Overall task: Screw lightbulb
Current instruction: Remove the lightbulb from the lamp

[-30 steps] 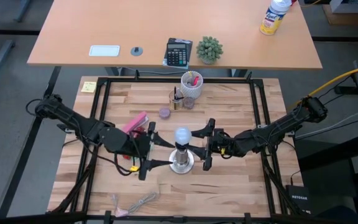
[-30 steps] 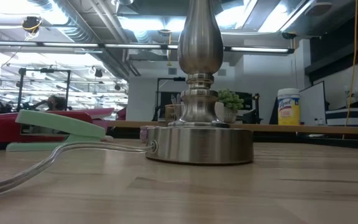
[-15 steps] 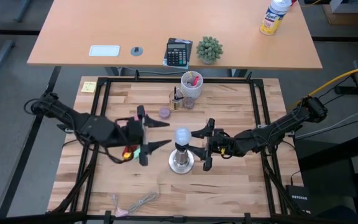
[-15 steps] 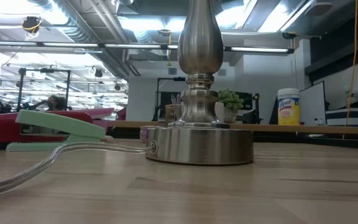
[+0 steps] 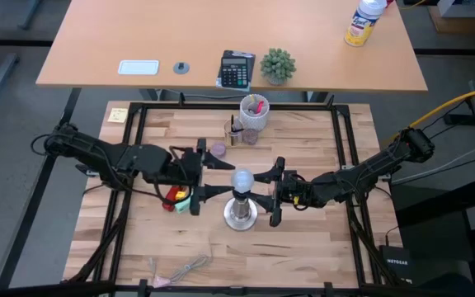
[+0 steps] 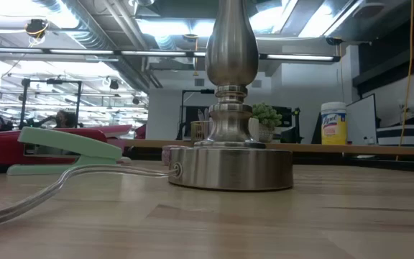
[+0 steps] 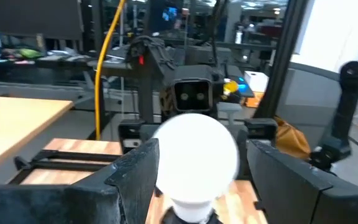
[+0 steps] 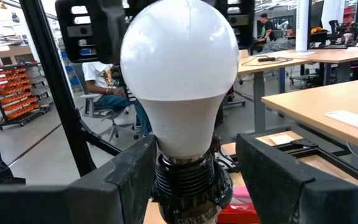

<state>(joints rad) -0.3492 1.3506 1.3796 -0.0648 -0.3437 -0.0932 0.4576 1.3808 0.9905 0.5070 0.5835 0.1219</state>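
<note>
High view shows the lightbulb (image 5: 241, 181) sitting upright on top of the silvery socket stand (image 5: 241, 214), near the middle of my wooden desk (image 5: 303, 247). My left hand (image 5: 204, 175) reaches in from the left side of the bulb, its two fingers spread wide, one above and one below the globe as seen from overhead, with nothing gripped between them. My right hand (image 5: 266, 195) comes in from the opposite side, fingers also parted and straddling the stand just beside the bulb's neck, not closed on anything. In the left wrist view the round white globe (image 7: 194, 160) fills the space between my dark fingers (image 7: 132, 180), and I see a gap only on the right side of it. In the right wrist view the bulb (image 8: 180, 74) stands between my right fingers (image 8: 272, 168), its threaded base seated in the socket, with clear space on both sides. From the low view only the stand's round metal base (image 6: 230, 167) and its stem show, with a clear cord (image 6: 56, 188) running off it across the desk and a pale green stapler (image 6: 67, 147) beside a red one behind. Toward the far edge of the desk a white cup (image 5: 254, 111) holds pens, and a small purple object (image 5: 218, 149) lies near it.
</note>
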